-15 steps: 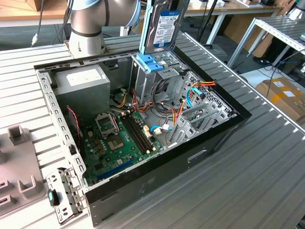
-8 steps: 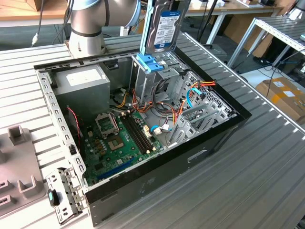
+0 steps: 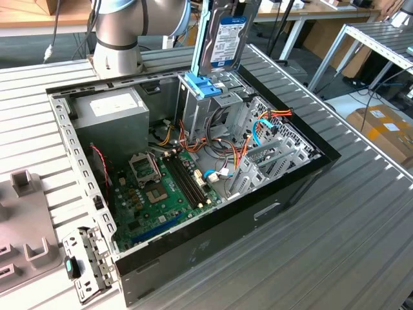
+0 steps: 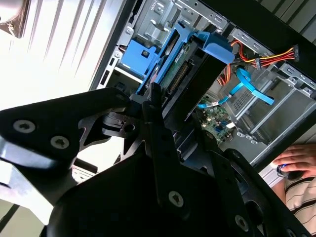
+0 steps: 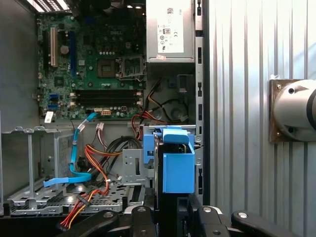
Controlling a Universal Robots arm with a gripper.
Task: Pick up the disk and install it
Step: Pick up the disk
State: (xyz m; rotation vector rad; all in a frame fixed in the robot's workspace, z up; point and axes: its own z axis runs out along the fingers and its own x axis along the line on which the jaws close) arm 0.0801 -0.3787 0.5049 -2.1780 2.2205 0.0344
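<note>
Exterior view, going from its left to its right: grey plastic holders (image 3: 19, 187) on the bench (image 3: 361, 219), then the open computer case (image 3: 290, 187). Inside it I see the power supply (image 3: 110, 110), the motherboard (image 3: 161, 187), the drive bay (image 3: 222, 102) against the far wall, and loose cables (image 3: 258, 129).

The disk (image 3: 229, 35) stands upright right above that bay, with its blue rail on the exterior view's left edge. Its long axis is vertical and its lower end is at the bay mouth. I can't tell if it has entered the slot yet.

My pincer (image 4: 170, 116) is clamped on the disk in the second wrist view, with black fingers (image 4: 153, 101) on either flat side. The disk runs straight out from the pincer toward the case, so its long axis lines up with the pincer's reach. In the first wrist view I'm looking along the disk end-on, with its blue rail end toward the bay. My read is that the pick is done and the install isn't finished.

A person's hand (image 4: 296, 160) sits near the case's outer wall.
</note>
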